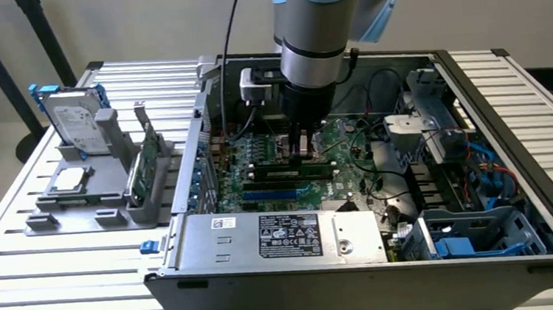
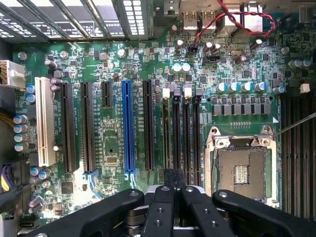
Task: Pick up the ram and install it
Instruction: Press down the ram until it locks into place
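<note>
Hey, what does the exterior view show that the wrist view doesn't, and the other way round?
Exterior view: the hard drive in its blue frame, a green card standing in the grey holder, and the labelled power supply.
Wrist view: the white slot and twisted red and black wires.
Both: the motherboard, its blue slot, and the shut end effector low over the board.

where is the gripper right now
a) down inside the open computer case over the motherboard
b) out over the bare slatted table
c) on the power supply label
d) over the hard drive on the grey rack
a: the gripper reaches down into the open computer case, fingers shut just above the green motherboard; the hard drive stands apart on the grey rack.
</note>
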Controlling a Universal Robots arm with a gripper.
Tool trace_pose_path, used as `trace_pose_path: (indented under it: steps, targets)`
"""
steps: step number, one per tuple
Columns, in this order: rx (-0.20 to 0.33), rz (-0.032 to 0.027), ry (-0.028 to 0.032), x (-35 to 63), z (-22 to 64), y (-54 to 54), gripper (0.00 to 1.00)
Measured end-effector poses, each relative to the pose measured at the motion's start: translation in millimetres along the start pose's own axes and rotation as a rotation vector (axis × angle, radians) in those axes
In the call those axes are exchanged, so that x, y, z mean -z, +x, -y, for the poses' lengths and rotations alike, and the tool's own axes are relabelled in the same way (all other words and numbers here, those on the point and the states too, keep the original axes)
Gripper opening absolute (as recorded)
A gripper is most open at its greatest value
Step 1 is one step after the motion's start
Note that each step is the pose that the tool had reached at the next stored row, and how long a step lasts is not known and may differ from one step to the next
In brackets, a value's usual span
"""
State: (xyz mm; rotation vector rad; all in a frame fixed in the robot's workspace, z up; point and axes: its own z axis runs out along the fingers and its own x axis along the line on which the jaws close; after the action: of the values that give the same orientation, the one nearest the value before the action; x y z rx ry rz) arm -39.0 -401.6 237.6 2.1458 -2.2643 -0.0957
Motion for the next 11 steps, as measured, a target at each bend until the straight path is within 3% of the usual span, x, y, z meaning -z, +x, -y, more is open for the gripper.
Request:
trace_pose_path:
  steps: [11]
  targets:
    - [0.003, 0.0, 0.0106, -7.1, -0.9, -0.9, 0.11]
